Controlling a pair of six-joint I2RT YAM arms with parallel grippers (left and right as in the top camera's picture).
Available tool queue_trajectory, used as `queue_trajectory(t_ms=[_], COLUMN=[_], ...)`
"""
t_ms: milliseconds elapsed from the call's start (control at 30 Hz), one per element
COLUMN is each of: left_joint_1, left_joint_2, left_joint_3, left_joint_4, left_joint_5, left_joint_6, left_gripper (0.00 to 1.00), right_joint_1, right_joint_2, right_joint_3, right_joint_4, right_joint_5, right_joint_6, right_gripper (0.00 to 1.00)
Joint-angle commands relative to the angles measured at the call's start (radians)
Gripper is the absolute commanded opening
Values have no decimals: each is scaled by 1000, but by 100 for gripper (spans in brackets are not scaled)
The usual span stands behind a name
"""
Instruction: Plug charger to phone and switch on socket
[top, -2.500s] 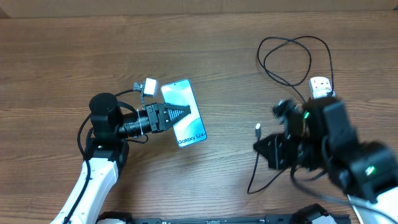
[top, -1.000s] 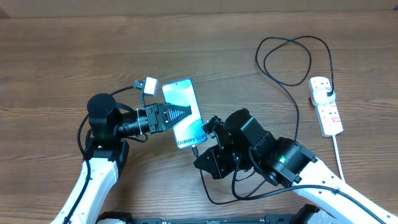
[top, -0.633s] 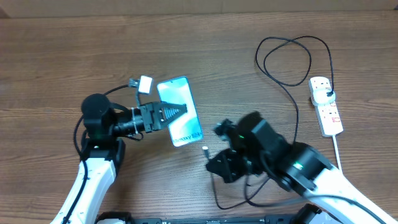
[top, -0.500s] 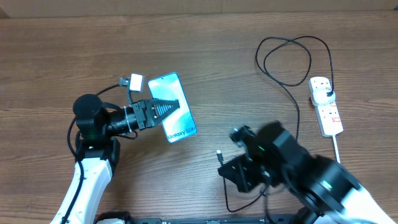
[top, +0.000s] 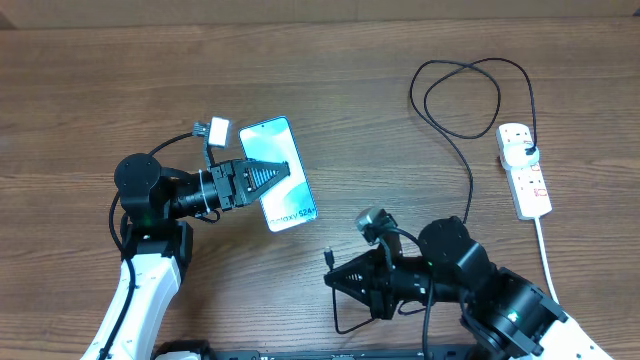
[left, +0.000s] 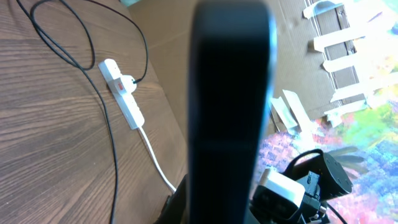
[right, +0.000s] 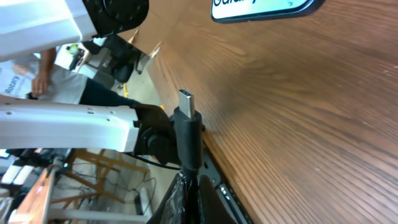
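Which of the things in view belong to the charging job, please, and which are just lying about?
Job:
- phone, held by left gripper
- charger, tip end held by right gripper
- socket

Not part of it:
- table
- taped cardboard beyond it

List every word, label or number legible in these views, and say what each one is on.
"Galaxy S24+": on the phone, on its light blue screen near the lower end.
In the right wrist view the same line is cut off by the frame edge.
Any markings on the socket are too small to read.
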Motion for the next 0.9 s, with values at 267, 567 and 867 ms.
queue_trajectory(t_ms=[267,567,867], left_joint_1=[-21,-39,-53], left_joint_2=[-5,-5,-5], left_joint_3=[5,5,5], left_joint_4=[11,11,11], left_joint_5=[31,31,47], left_joint_6=[-13,10,16], left_gripper=[4,4,5], right_joint_1=[3,3,-6], right_joint_2=[247,256,256], right_joint_3=[16,21,21], right_joint_4=[99,166,188], right_joint_5=[-56,-58,-38], right_joint_6=[4,3,3], right_gripper=[4,4,4])
